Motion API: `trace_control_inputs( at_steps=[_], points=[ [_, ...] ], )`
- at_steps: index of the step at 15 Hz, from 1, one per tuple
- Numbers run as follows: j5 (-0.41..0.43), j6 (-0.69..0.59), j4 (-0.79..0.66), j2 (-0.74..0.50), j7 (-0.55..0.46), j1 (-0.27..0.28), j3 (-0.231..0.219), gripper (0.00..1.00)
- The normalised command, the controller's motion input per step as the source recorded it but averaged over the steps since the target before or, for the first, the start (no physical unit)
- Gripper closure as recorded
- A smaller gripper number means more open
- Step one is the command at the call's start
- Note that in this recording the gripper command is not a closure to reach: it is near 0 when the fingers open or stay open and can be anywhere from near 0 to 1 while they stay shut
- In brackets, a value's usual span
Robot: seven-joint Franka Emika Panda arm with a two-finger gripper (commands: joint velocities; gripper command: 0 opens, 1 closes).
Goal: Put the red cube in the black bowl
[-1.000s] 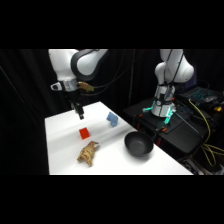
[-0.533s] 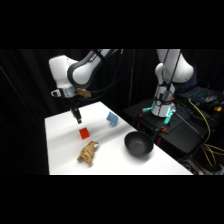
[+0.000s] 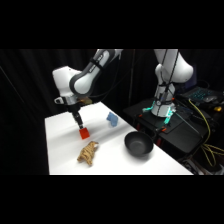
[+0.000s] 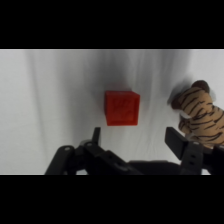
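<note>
The red cube point(image 3: 85, 133) rests on the white table point(image 3: 65, 150), left of centre. In the wrist view the red cube point(image 4: 122, 107) lies just ahead of my fingers. My gripper point(image 3: 78, 123) hangs right above the cube, slightly behind it. Seen from the wrist, the gripper point(image 4: 134, 139) is open, its two black fingers point(image 4: 95, 137) spread wider than the cube, with nothing between them. The black bowl point(image 3: 138, 144) sits empty near the table's right edge, well apart from the cube.
A tan striped plush toy point(image 3: 88, 152) lies just in front of the cube; the plush toy point(image 4: 202, 115) is close to my right finger. A small light-blue object point(image 3: 112, 119) sits farther back. Dark equipment and cables point(image 3: 200, 125) stand at the right.
The arm has come down and forward, bringing the gripper from well above the table to just over the red cube. Cube, bowl and toy have not moved.
</note>
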Motion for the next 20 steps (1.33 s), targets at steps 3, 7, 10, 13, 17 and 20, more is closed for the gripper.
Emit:
trace_control_inputs(
  at_steps=[3, 7, 10, 13, 17, 20],
  points=[
    [0.120, 0.22, -0.02, 0.08, -0.17, -0.122, 0.099, 0.00],
    [0.118, 0.21, -0.01, 0.09, -0.15, -0.084, 0.117, 0.00],
    [0.111, 0.19, -0.02, 0.09, -0.14, -0.075, 0.110, 0.00],
    [0.118, 0.20, -0.07, 0.04, -0.16, -0.115, 0.098, 0.00],
    [0.113, 0.20, -0.16, -0.06, -0.15, -0.117, 0.094, 1.00],
    [0.080, 0.16, -0.27, -0.24, -0.09, -0.052, 0.077, 1.00]
  ],
)
